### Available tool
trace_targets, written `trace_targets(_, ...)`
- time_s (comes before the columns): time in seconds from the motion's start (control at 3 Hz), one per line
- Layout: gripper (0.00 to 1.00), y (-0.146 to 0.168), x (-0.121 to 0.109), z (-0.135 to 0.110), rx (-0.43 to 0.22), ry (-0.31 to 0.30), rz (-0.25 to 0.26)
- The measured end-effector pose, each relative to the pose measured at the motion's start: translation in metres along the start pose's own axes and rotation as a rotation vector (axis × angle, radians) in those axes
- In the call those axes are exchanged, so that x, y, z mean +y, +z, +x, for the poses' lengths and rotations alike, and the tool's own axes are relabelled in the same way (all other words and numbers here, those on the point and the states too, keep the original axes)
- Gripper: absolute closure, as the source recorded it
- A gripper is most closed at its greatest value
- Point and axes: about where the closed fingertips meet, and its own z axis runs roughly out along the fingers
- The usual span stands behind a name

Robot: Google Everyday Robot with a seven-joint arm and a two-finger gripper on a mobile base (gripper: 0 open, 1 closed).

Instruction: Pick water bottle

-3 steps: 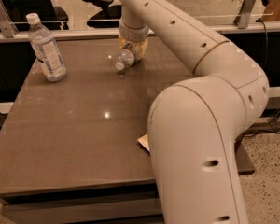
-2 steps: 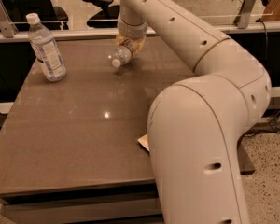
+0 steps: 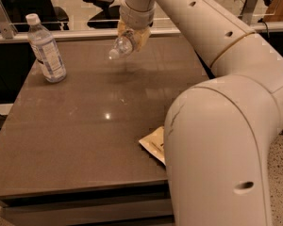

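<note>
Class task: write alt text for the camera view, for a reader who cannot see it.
The robot's gripper holds the small water bottle tilted, cap down-left, above a brown table. A larger labelled bottle stands upright at back left; a tan packet lies front right, partly behind the arm.

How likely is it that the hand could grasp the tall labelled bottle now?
Unlikely: the hand, above the far side of the table, is shut on the water bottle; otherwise nothing blocks the tall bottle.
</note>
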Motion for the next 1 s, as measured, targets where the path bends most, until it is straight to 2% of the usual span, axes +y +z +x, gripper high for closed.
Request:
trace_targets(0.33, 1.0, -0.028, 0.005, -0.016, -0.121, 0.138, 0.109)
trace_targets(0.67, 1.0, -0.045, 0.004, -0.039, -0.287, 0.287, 0.24)
trace_targets(1.0, 1.0, -0.059, -0.002, -0.058, -0.455, 0.463, 0.349)
